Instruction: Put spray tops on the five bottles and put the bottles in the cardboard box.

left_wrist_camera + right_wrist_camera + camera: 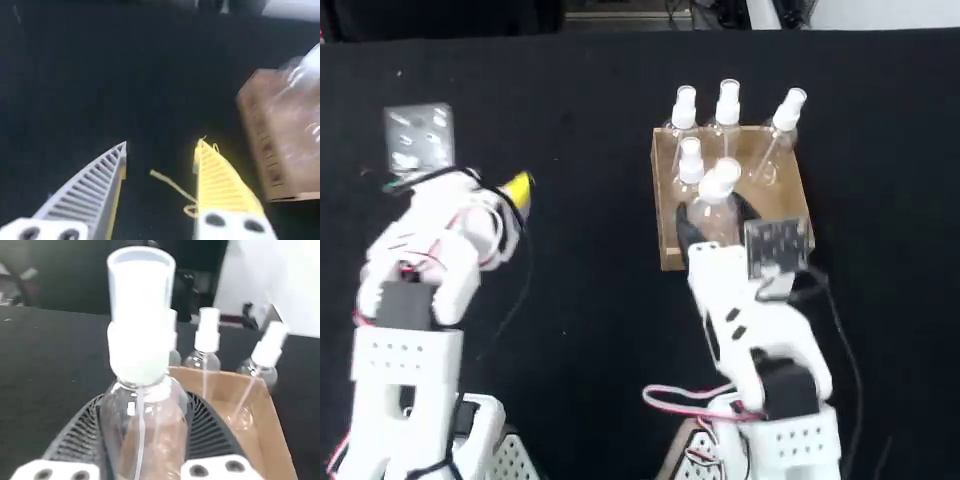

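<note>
Four clear spray-topped plastic bottles (727, 105) stood in brown cardboard box (665, 190). We saw right claw (715, 222) clamped round fifth bottle (144, 430) over box's near part. We judged it light, thin-walled, slippery: squeeze mid-body gently. Empty left claw (161, 145) gaped over black bench (580, 150).

No readable print shows on the bottles (728, 105) or cardboard box (661, 205).
</note>
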Tool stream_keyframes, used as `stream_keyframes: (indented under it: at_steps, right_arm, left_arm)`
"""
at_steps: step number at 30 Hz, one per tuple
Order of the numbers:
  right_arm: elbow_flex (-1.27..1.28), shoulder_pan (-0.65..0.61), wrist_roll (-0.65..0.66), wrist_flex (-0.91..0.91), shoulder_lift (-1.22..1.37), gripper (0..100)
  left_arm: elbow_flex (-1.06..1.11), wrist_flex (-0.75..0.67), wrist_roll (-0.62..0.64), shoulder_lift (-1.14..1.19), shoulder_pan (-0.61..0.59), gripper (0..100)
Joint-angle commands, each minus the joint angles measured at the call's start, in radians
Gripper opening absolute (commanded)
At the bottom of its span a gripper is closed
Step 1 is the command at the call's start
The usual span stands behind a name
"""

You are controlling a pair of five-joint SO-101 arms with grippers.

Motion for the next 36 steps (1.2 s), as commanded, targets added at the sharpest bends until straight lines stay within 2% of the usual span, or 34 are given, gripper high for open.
stream_keyframes:
  at_steps: [1, 5, 13, 17, 21, 27, 31, 36]
  right_arm:
    - [-0.073, 0.052, -0.005, -0.153, 0.166, 1.1]
    - [-0.073, 0.089, -0.005, -0.258, 0.272, 1.1]
    - [-0.073, 0.209, -0.005, -0.270, 0.285, 1.1]
    - [-0.053, 0.215, -0.006, -0.315, 0.289, 1.1]
    - [0.010, 0.216, -0.083, -0.443, 0.289, 1.1]
    - [0.054, 0.212, -0.087, -0.560, 0.317, 1.1]
    - [0.045, 0.216, -0.086, -0.628, 0.432, 1.1]
    - [0.047, 0.219, -0.086, -0.813, 0.613, 1.1]
  left_arm:
    - [0.232, -0.212, -0.009, -0.014, -0.025, 21]
    - [0.354, -0.328, -0.002, -0.014, -0.021, 21]
    - [0.526, -0.514, 0.000, -0.011, -0.021, 21]
    - [0.562, -0.578, 0.000, -0.012, -0.019, 21]
    - [0.565, -0.582, 0.000, -0.011, -0.019, 21]
    - [0.568, -0.577, 0.000, -0.003, -0.019, 21]
    - [0.593, -0.582, 0.002, -0.012, -0.019, 21]
    - [0.599, -0.582, 0.002, -0.011, -0.018, 21]
